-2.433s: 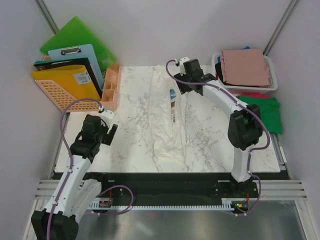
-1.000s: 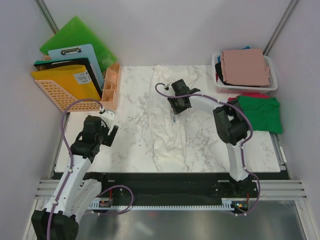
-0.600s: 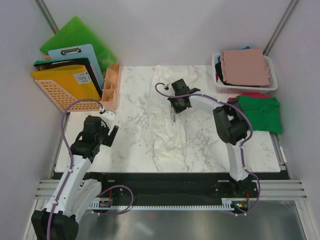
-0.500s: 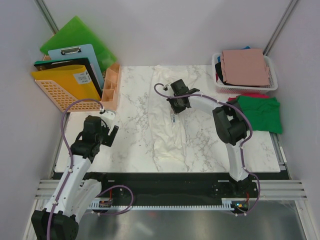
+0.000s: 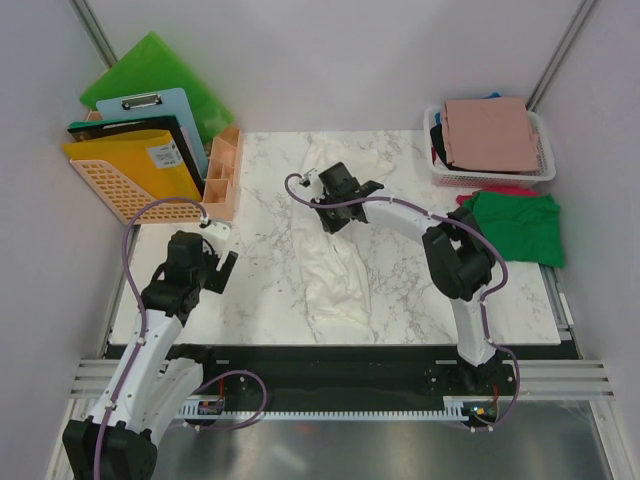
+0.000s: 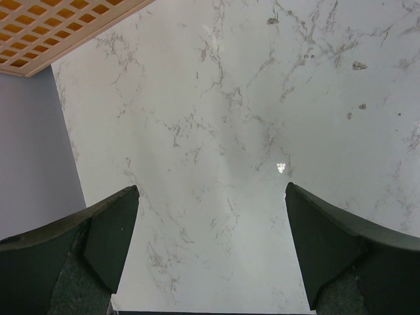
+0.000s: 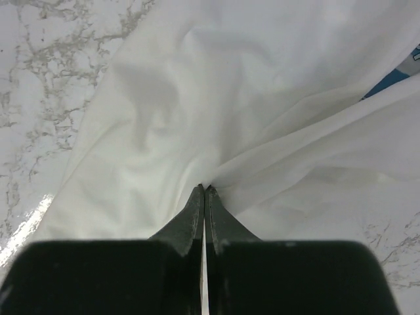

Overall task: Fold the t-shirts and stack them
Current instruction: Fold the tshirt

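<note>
Right gripper [image 7: 204, 191] clenched on a fold of the cream-white t-shirt [image 7: 170, 111], bunched mid-tabletop [image 5: 260, 230]. Overhead, the arm hides that pinch; only the wrist view shows it. Left gripper [image 6: 210, 197] spread wide over marble.

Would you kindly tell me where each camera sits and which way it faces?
Top external: above and behind the bases, looking down on the marble table; both arms show.
Left wrist: on the left arm, facing bare marble and an orange basket corner; left tool open.
Right wrist: on the right arm, facing the cream-white t-shirt; right tool shut on a fold.
Shared: top and right wrist both show that t-shirt.
</note>
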Controlling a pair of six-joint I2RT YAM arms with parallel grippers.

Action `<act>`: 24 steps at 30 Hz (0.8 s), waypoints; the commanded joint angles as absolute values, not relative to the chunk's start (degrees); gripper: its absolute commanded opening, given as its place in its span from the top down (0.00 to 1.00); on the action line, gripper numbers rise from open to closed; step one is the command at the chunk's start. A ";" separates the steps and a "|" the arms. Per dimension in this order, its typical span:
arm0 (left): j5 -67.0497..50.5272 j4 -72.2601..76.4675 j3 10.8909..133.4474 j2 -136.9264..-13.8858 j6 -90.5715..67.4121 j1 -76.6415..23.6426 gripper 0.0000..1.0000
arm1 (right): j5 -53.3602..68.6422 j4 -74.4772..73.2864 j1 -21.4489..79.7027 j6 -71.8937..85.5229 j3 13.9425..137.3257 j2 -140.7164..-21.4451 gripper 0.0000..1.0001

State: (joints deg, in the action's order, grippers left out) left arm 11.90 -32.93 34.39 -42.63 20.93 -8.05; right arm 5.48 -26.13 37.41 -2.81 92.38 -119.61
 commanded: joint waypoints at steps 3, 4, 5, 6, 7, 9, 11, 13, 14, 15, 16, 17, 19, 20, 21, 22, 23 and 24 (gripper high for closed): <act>11.25 -32.61 34.28 -42.89 21.97 -7.73 0.00 | 7.82 -27.06 37.62 -3.86 97.11 -118.73 0.86; 11.16 -32.52 34.28 -42.98 21.97 -7.73 0.00 | 7.56 -27.68 37.62 -4.13 97.64 -119.26 0.63; 11.25 -32.69 34.28 -42.98 21.97 -7.73 0.00 | 7.12 -28.12 37.62 -4.57 97.91 -119.62 0.53; 11.25 -32.78 34.28 -42.98 22.06 -7.73 0.00 | 6.68 -28.21 37.53 -5.09 97.48 -119.71 0.48; 11.16 -32.96 34.02 -42.28 22.23 -7.73 0.00 | 1.98 -24.21 37.27 -6.23 92.86 -115.70 0.37; 11.08 -32.96 34.01 -42.28 22.24 -7.73 0.00 | 0.37 -23.13 36.92 -6.50 91.77 -112.87 0.34; 11.07 -32.96 34.01 -42.54 22.24 -7.73 0.00 | -3.59 -21.71 36.74 -7.20 90.09 -108.83 0.32; 10.99 -33.13 34.01 -42.63 22.24 -7.73 0.00 | -9.12 -21.97 35.78 -7.38 89.91 -107.23 0.26; 10.90 -33.05 34.01 -42.71 22.24 -7.73 0.00 | -11.14 -22.58 35.25 -7.73 90.35 -107.14 0.23; 10.81 -32.96 34.01 -42.63 22.32 -7.73 0.00 | -12.82 -23.37 33.24 -7.73 90.87 -107.49 0.20; 10.81 -32.96 34.01 -42.63 22.24 -7.73 0.00 | -12.66 -24.16 31.83 -7.65 92.18 -108.19 0.17; 10.72 -32.96 34.01 -42.71 22.32 -7.73 0.00 | -11.96 -25.82 30.08 -7.21 92.98 -110.19 0.15; 10.63 -32.96 34.01 -42.89 22.24 -7.73 0.00 | -6.54 -28.90 24.63 -5.37 96.48 -114.58 0.10; 10.55 -32.96 34.01 -42.89 22.32 -7.73 0.00 | -5.03 -29.35 23.04 -4.84 97.63 -116.09 0.07; 10.46 -33.05 34.01 -43.24 22.24 -7.73 0.00 | -3.97 -30.14 21.03 -4.49 99.04 -117.76 0.05; 10.46 -32.96 34.10 -43.24 22.32 -7.73 0.00 | -4.13 -31.28 20.48 -4.48 102.36 -119.51 0.05; 10.37 -32.96 34.10 -43.33 22.24 -7.73 0.00 | -4.13 -32.16 19.70 -4.66 104.48 -123.19 0.04; 10.37 -33.22 34.19 -43.42 22.41 -7.73 0.00 | -4.48 -33.21 19.43 -4.75 106.94 -125.14 0.04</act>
